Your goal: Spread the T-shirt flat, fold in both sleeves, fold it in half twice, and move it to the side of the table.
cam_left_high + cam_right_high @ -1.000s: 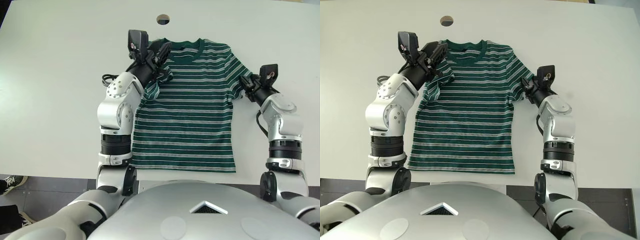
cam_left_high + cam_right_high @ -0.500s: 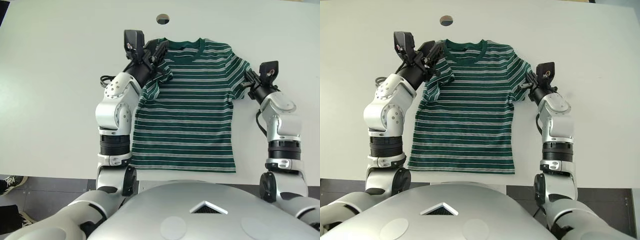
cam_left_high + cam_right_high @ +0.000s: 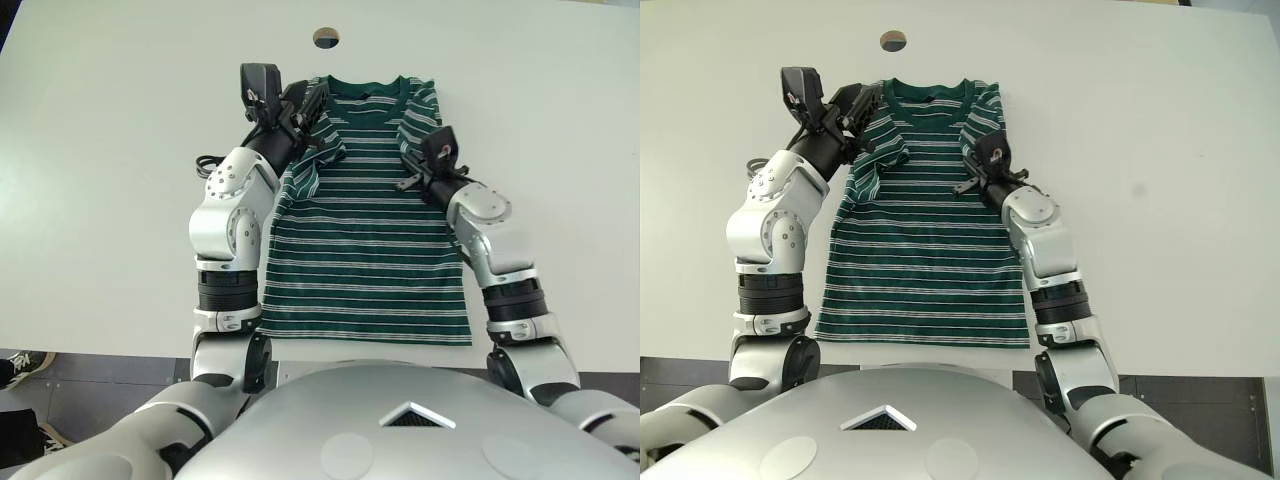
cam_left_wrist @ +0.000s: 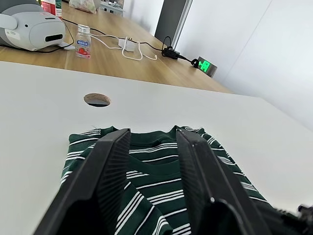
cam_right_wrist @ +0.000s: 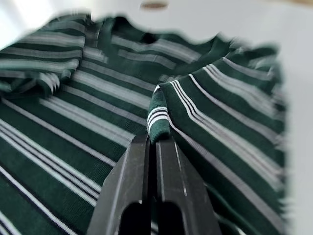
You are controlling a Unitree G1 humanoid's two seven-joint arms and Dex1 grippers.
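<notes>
A green and white striped T-shirt (image 3: 365, 260) lies front up on a white table (image 3: 100, 150), collar away from the robot and hem at the near edge.

The right gripper (image 5: 155, 142) is pinched closed on the cuff of the shirt's right sleeve (image 3: 420, 110). That sleeve is turned inward and lies over the chest. The right wrist view shows the striped cuff standing up between the two black fingers, with no gap beside it.

The left gripper (image 4: 151, 134) has its fingers parted with a clear gap and holds nothing. It hovers over the shirt's left shoulder, just short of the collar. The left sleeve (image 3: 325, 150) is bunched beneath it.

The left wrist view shows a round hole (image 4: 97, 100) in the table beyond the collar, and a wooden desk (image 4: 122, 58) behind with a small bottle (image 4: 83, 41) and cables.

The left arm is bent at the elbow, forearm pointing forward. The right arm angles inward across the shirt's right side.
</notes>
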